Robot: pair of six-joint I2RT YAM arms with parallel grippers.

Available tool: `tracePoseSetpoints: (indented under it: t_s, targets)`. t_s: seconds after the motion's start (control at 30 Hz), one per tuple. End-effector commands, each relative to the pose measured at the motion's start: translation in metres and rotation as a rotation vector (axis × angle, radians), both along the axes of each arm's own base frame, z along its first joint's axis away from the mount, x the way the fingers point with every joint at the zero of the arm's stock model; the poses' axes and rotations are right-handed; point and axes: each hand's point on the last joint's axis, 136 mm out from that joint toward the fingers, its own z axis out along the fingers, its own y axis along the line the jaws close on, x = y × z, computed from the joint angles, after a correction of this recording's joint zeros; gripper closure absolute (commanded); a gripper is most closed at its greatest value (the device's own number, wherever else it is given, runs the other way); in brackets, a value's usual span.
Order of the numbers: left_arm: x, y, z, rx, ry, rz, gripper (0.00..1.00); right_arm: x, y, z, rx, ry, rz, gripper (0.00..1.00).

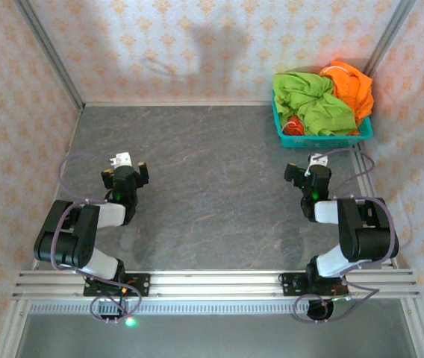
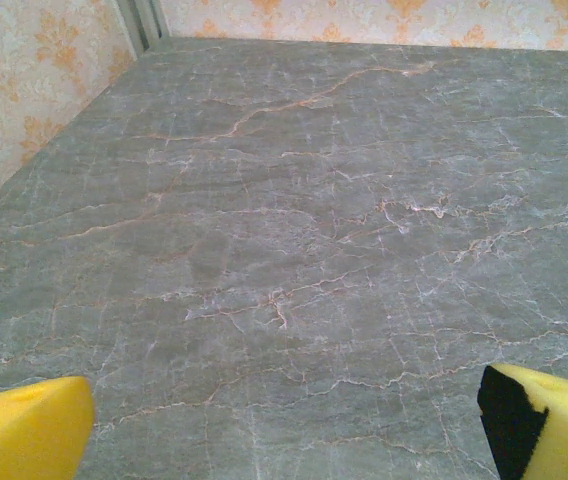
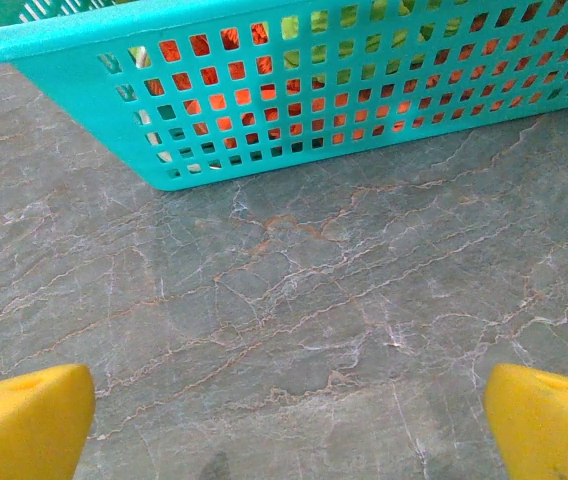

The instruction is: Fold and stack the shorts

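Yellow fingertips point(image 3: 24, 420) of the right gripper point(image 3: 289, 425) stand wide apart and empty above the grey table point(image 3: 294, 300), near the teal basket point(image 3: 264, 110). The shorts point(image 1: 313, 101) lie heaped in that basket at the table's far right corner, lime green beside orange. Well apart on the left, the left gripper point(image 2: 284, 430) hovers equally wide and empty.

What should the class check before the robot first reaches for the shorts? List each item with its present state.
1. The left gripper is open: ok.
2. The right gripper is open: ok.
3. The right gripper faces the basket: ok.
4. The shorts lie heaped above the basket rim, easy to grasp: ok.
5. The table has room for folding: ok.
6. Count of shorts in the heap: cannot tell.
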Motion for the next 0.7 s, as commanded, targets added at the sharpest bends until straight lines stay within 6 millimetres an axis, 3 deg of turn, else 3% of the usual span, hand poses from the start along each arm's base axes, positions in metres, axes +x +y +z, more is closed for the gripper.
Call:
tracePoseSetpoints:
  t_s: [0.0,0.3,0.43,0.6,0.67]
  targets:
    - [0.006,0.000,0.008,0.012,-0.022,-0.008,0.00,0.008,-0.006,0.013,-0.019,-0.048,-0.024,0.01]
    - [0.008,-0.001,0.014,0.005,-0.010,-0.026,0.00,0.010,-0.007,0.019,-0.012,-0.055,-0.024,0.01]
    - [0.006,-0.005,0.056,0.002,-0.004,-0.049,0.00,0.003,-0.008,0.060,-0.029,-0.060,-0.037,0.01]
    - [-0.024,-0.006,0.119,-0.097,-0.101,-0.030,0.00,-0.013,-0.002,0.131,0.019,-0.147,-0.024,0.01]
    - [-0.037,-0.016,0.143,-0.160,-0.137,-0.080,0.00,-0.016,0.003,0.157,0.038,-0.160,-0.001,0.01]
